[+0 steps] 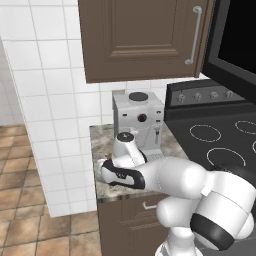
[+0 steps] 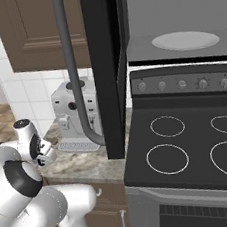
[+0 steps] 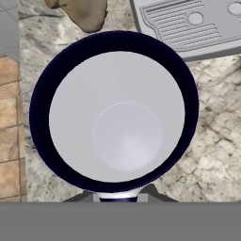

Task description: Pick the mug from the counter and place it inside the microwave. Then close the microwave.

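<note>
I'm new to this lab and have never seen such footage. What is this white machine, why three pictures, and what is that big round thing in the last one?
All three are rendered pictures of one moment in a simulated kitchen. The white machine is a robot arm on a base that can drive. Two cameras ride on that base, behind the arm, one to its left and one to its right. The third sits on the hand and looks down along the gripper.

The round thing is a mug seen from straight above: dark blue rim, pale inside, nothing in it. It stands on the speckled counter beside a grey coffee machine. The gripper is at the mug's handle.

To the right are a black stovetop and, above it, the microwave, its door open.
</note>
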